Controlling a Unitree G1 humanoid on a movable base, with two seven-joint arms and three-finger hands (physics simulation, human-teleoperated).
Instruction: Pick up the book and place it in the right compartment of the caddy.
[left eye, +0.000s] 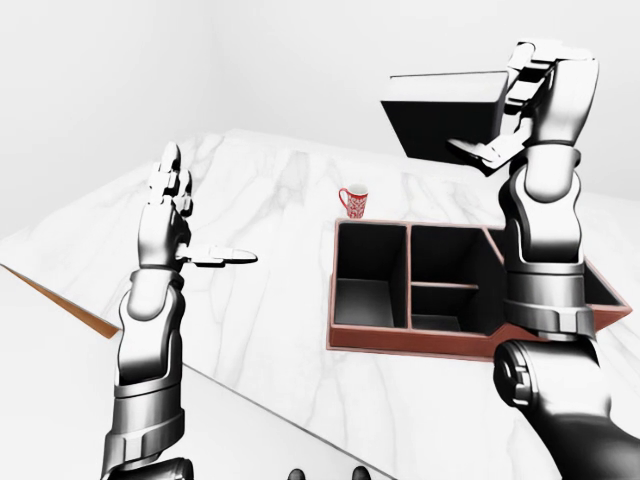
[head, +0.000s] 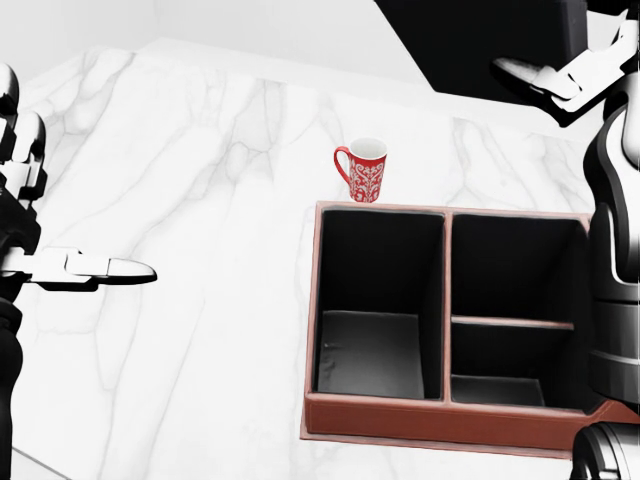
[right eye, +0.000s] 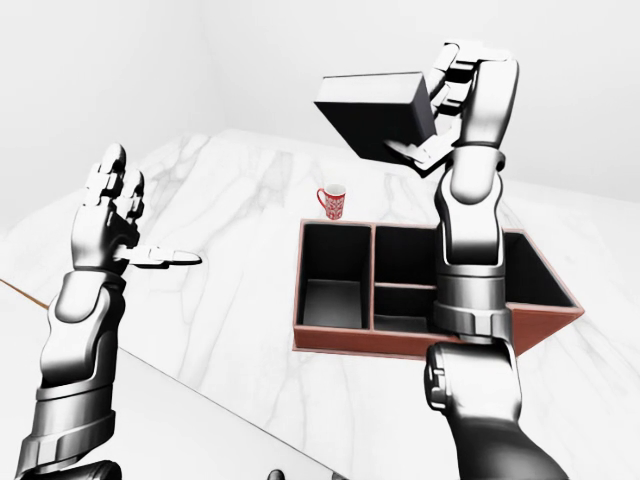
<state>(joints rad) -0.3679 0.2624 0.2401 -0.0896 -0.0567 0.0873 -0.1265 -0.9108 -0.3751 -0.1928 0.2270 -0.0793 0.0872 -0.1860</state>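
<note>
1. Your right hand (right eye: 440, 110) grips the book (right eye: 375, 112), held high in the air above the caddy (right eye: 330, 345).
2. Your left hand (left eye: 175, 215) is released, fingers spread, raised over the marble surface (head: 200, 200).
3. A red mug (head: 363, 170) stands just beside the caddy's top edge in the head view.

Caddy (head: 440, 422) on table (head: 200, 330), lower right of head view. Mug (head: 363, 170) just above its upper-left corner, on the table. Book (right eye: 375, 112) held in right hand (right eye: 445, 105), high above the caddy. Left hand (left eye: 185, 225) at left, over the table.
</note>
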